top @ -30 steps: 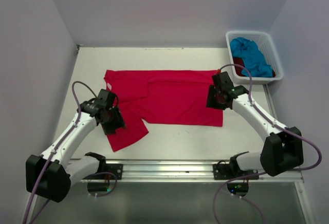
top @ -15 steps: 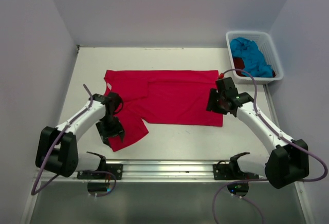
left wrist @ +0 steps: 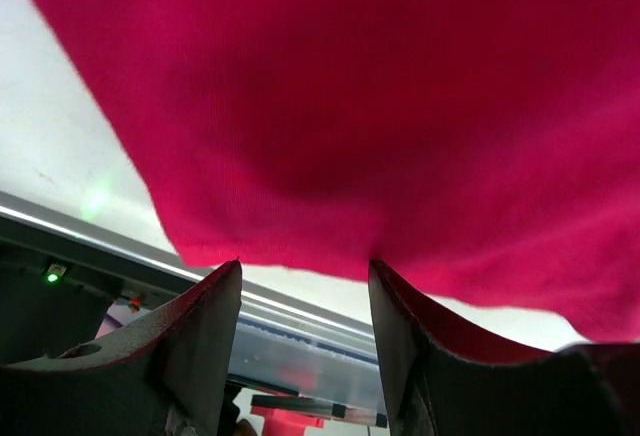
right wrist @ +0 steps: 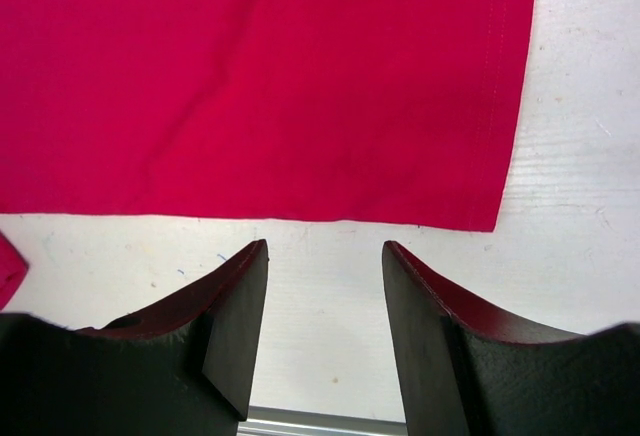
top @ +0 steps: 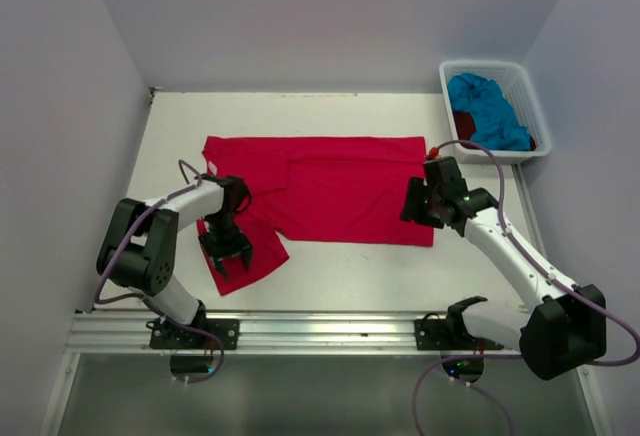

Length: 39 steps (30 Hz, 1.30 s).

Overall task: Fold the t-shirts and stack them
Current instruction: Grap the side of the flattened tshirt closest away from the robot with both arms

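Note:
A bright red-pink t-shirt (top: 330, 186) lies spread flat on the white table, with one sleeve flap (top: 245, 256) sticking out at its near left. My left gripper (top: 232, 259) hovers over that flap with its jaws open. In the left wrist view the cloth (left wrist: 380, 106) lies just past the fingertips (left wrist: 305, 286), with nothing between them. My right gripper (top: 418, 202) is at the shirt's right end. It stands open over bare table just short of the hem (right wrist: 300, 218), its fingertips (right wrist: 325, 256) empty. A turquoise t-shirt (top: 487, 106) and a dark red one (top: 463, 122) lie bunched in the basket.
The white plastic basket (top: 532, 106) stands at the back right corner of the table. A metal rail (top: 320, 328) runs along the near edge, close below the sleeve flap. Walls close in the table on the left, back and right.
My left arm has folded in and its gripper has moved towards the near edge of the sleeve flap. My right gripper has opened wider and shifted slightly; the shirt lies as before.

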Motion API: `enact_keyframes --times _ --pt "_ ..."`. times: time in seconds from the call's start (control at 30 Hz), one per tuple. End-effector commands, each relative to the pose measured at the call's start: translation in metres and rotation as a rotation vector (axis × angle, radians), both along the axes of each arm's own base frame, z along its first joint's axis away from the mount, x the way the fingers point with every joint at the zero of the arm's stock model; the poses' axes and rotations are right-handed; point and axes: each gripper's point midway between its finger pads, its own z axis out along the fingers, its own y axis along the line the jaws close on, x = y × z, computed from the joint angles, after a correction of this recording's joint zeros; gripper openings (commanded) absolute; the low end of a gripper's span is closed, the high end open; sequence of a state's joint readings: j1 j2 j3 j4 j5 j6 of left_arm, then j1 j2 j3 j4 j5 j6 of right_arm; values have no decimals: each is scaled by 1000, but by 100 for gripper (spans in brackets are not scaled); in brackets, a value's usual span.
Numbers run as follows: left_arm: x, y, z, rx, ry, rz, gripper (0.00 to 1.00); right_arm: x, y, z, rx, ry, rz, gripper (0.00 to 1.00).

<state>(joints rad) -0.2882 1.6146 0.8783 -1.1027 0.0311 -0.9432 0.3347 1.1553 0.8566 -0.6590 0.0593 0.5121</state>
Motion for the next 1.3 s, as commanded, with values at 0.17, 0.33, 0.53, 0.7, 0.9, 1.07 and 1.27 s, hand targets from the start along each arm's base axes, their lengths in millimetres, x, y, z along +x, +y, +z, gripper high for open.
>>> enact_keyframes --times 0.17,0.33,0.53,0.7,0.9,1.07,1.27 --pt "-16 -1 -24 -22 -2 70 56 3 -3 7 -1 -39 -3 53" --pt "-15 0 -22 -23 -17 61 54 3 -8 6 -22 -32 -27 52" --pt "6 0 -3 -25 -130 54 49 4 -19 -9 -84 -2 -74 49" --pt "2 0 -10 -40 -121 20 7 5 -24 -32 -110 45 -130 32" --pt "-7 -2 -20 -75 -106 -4 0 1 -31 -55 -146 89 -180 30" --pt "-14 -2 -19 -85 -90 -11 0 2 -34 -62 -163 102 -194 30" --pt "-1 -7 3 -108 -168 -4 21 5 -33 -65 -170 107 -184 31"
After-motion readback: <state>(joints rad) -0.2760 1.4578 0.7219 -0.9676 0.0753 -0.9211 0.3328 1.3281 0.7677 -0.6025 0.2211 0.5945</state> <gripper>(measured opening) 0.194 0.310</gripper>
